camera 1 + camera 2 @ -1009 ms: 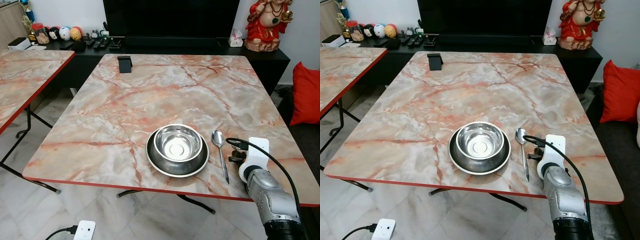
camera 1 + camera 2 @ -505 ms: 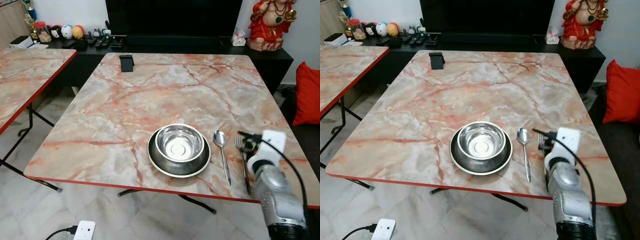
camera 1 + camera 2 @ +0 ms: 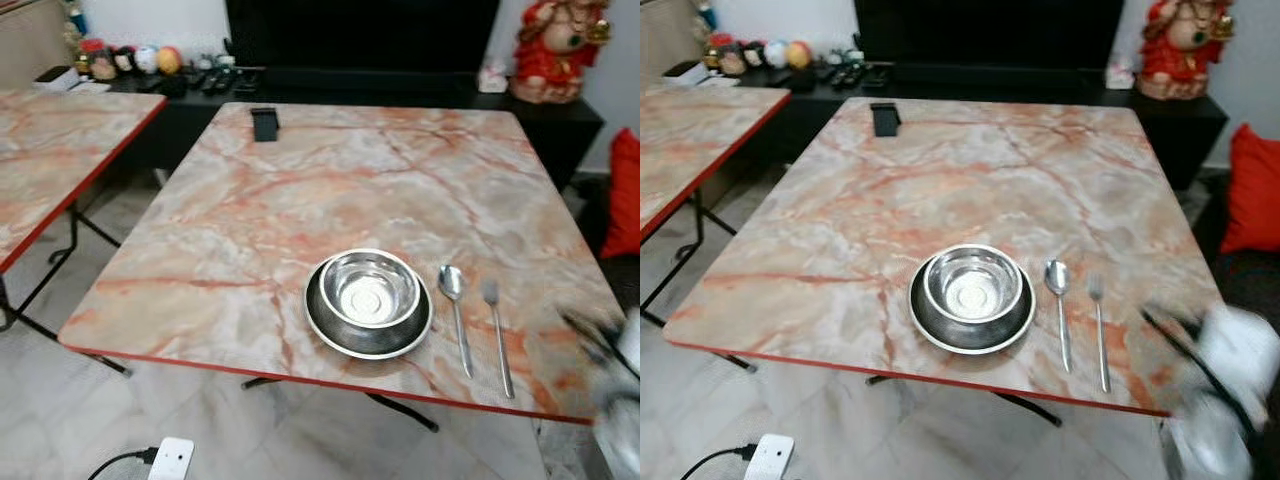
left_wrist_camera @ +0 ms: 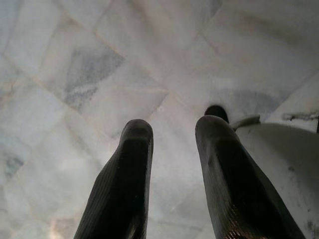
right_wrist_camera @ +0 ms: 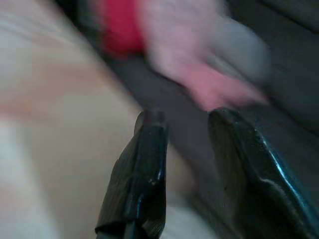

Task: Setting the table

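Note:
A steel bowl (image 3: pixel 368 288) sits in a dark plate (image 3: pixel 340 335) near the front edge of the marble table (image 3: pixel 300 190). To its right lie a spoon (image 3: pixel 457 312) and then a fork (image 3: pixel 496 335), side by side, handles toward me. My right arm (image 3: pixel 1230 375) is a blur just off the table's front right corner, clear of the fork. My right gripper (image 5: pixel 185 117) is open with nothing between its fingers. Down at my side, the left gripper (image 4: pixel 175 124) hangs open over the floor tiles.
A second marble table (image 3: pixel 60 140) stands to the left across a floor gap. A black stand (image 3: pixel 264 123) sits at the table's far edge. Behind are a dark console, a red statue (image 3: pixel 553 45) and a red cushion (image 3: pixel 625 195). A white plug box (image 3: pixel 170 458) lies on the floor.
My right gripper has left the fork on the table beside the spoon and drawn back to the right, off the table edge. The camera has shifted slightly.

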`<state>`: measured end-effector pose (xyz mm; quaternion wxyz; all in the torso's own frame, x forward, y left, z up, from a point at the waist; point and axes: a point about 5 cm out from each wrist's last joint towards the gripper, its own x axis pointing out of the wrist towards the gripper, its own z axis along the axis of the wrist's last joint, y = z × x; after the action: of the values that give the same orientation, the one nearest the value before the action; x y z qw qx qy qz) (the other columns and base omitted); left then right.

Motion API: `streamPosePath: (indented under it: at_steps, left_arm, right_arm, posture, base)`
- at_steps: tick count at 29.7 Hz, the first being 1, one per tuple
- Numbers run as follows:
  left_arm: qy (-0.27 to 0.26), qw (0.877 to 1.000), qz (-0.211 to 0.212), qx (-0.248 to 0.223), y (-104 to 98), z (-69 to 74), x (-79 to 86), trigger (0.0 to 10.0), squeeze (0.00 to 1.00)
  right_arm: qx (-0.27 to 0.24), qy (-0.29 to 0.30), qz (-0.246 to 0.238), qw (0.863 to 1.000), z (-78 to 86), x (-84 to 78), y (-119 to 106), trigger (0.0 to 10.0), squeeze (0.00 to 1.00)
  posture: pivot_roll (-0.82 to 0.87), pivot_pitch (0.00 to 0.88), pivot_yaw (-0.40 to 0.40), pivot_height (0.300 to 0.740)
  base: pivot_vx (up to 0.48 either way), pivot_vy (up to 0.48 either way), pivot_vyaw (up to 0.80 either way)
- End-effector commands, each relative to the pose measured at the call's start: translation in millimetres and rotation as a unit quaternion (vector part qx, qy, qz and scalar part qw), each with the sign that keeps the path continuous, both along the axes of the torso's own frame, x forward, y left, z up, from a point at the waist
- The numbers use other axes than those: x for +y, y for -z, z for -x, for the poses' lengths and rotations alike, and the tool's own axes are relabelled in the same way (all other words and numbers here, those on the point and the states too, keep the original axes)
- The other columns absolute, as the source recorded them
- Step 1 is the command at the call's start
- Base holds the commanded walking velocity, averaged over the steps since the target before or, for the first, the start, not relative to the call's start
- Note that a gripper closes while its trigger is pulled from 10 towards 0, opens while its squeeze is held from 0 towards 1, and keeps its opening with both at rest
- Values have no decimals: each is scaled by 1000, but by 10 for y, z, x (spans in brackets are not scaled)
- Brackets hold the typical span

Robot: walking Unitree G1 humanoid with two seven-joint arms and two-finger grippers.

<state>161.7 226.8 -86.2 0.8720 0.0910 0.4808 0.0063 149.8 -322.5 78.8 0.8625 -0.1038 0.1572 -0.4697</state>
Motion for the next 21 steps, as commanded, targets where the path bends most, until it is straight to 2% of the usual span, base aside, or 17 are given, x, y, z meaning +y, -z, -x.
streamPosePath:
  at_steps: [1, 4, 7, 8, 13, 14, 15, 18, 19, 20, 21]
  left_arm:
    - [6, 1000, 1, -1, -9, -23, -1, 10000, 0]
    - [8, 1000, 1, -1, -10, -27, -6, 10000, 0]
    - [9, 1000, 1, -2, -12, -33, -10, 10000, 0]
    - [8, 1000, 1, -2, -13, -35, -10, 10000, 0]
    - [8, 1000, 0, -3, -13, -36, -12, 10000, 0]
    - [10, 1000, 1, 0, -10, -33, -15, 10000, 0]
    - [10, 1000, 1, 0, -9, -33, -19, 10000, 0]
    - [6, 1000, 4, -1, -8, -33, -23, 10000, 0]
    - [4, 1000, 5, -1, -7, -32, -26, 10000, 0]
    - [4, 1000, 6, -1, -6, -32, -29, 10000, 0]
    - [2, 1000, 7, -2, -5, -31, -34, 10000, 0]
  right_arm:
    - [16, 56, 8, 998, 164, -62, 74, 10000, 0]
    - [54, 107, -33, 992, 371, -53, 349, 10000, 0]
    - [66, 133, -54, 987, 442, -20, 473, 10000, 0]
    - [73, 135, -59, 986, 444, 6, 511, 10000, 0]
    - [114, 93, -172, 974, 322, 202, 962, 10000, 0]
    - [142, -10, -276, 951, 161, 450, 1249, 10000, 0]
    - [143, -25, -297, 944, 129, 514, 1321, 10000, 0]
    - [172, -145, -320, 920, -33, 748, 1455, 10000, 0]
    - [196, -202, -315, 906, -68, 843, 1497, 10000, 0]
    - [212, -235, -311, 896, -80, 899, 1522, 10000, 0]
    - [263, -257, -278, 887, -6, 878, 1586, 10000, 0]
  posture:
    - [-85, 0, 25, 736]
    - [-86, 0, 27, 736]
    - [-79, 0, 25, 736]
    - [-79, 0, 25, 736]
    - [-83, 0, 26, 736]
    - [-90, 0, 27, 736]
    - [-83, 0, 28, 736]
    - [-89, 0, 25, 736]
    - [-86, 0, 19, 736]
    - [-86, 0, 19, 736]
    - [-74, 0, 10, 736]
  base:
    - [0, 0, 0]
    - [0, 0, 0]
    - [0, 0, 0]
    - [0, 0, 0]
    - [0, 0, 0]
    - [0, 0, 0]
    - [0, 0, 0]
    - [0, 0, 0]
    - [0, 0, 0]
    - [0, 0, 0]
    - [0, 0, 0]
